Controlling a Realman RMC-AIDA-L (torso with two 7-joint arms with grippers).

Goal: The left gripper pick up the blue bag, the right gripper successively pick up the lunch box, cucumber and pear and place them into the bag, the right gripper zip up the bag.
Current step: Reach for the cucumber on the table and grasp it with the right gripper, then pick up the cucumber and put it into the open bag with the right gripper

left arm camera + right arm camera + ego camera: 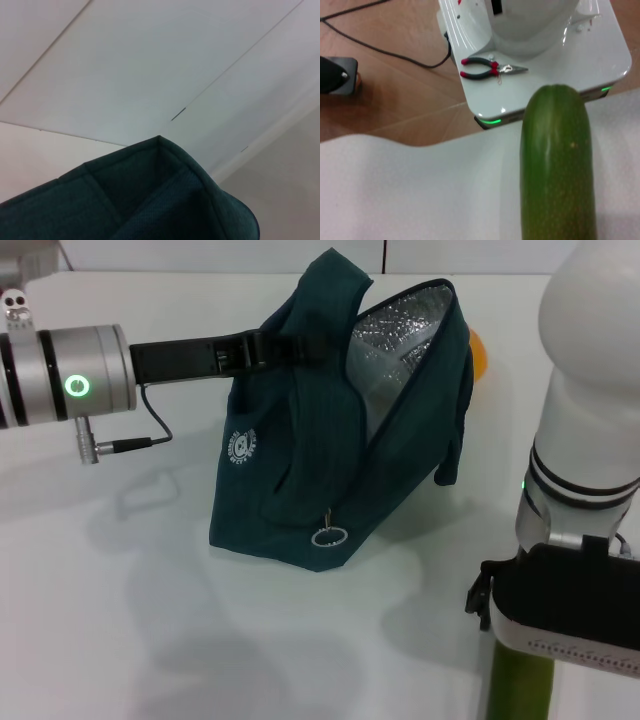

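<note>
Cucumber (557, 165) fills the near part of the view, lengthwise, rounded tip toward the robot base (540, 55). White table (420, 190) under it. Red-handled pliers (487, 67) lie on the base. Black cable (385, 47) runs across the wooden floor (380, 95).

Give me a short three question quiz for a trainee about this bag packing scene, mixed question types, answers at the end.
1. True or false: the mouth of the dark blue fabric bag with silver foil lining is zipped closed.
2. Multiple choice: what is directly under the right gripper? A) a red apple B) a long green cucumber C) a spoon
3. Fill in: the left gripper holds the bag by its upper ____.

Key
1. False; the mouth gapes and the lining shows.
2. B
3. edge, near the bag's top, in the head view.

An orange-yellow round fruit peeks out behind the bag.
</note>
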